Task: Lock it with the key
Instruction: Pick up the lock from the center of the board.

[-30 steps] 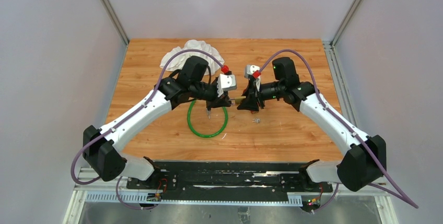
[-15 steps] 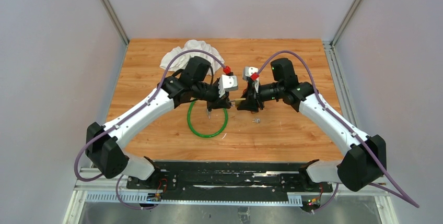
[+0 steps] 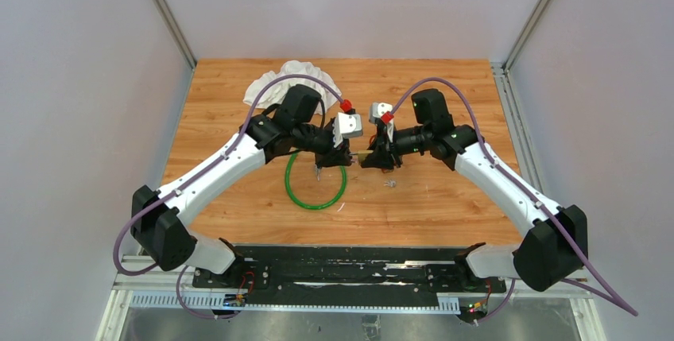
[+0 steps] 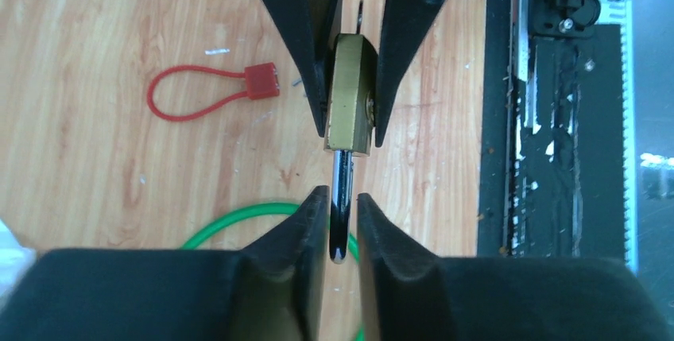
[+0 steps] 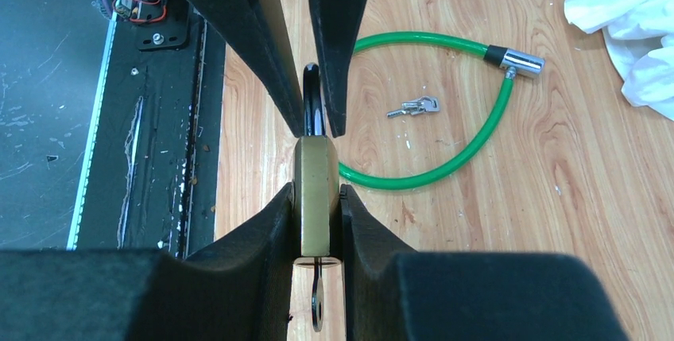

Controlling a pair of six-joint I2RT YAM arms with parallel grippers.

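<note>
Left wrist view shows the brass padlock (image 4: 350, 94) held up off the table (image 3: 429, 198), between the two arms. The right claw (image 5: 316, 190) is clenched flat on its sides. A key (image 4: 341, 214) sticks out of one end of the lock and the shackle out of the other, pointing at the left claw (image 4: 342, 196). That claw's fingers stand to either side of the shackle with a sliver of wood grain showing between, so it looks released rather than pinching (a close call, mind).

From where I stand, the step is a re-grip before turning. The left claw should close squarely on the shackle, so nothing bends. The right claw should simply hold firm and not swing along with it. I cannot tell from these angles whether the shackle is pushed home.

The green cable lock (image 5: 445, 162) and spare keys (image 5: 413, 106) lie below on the table, well apart from the work.
</note>
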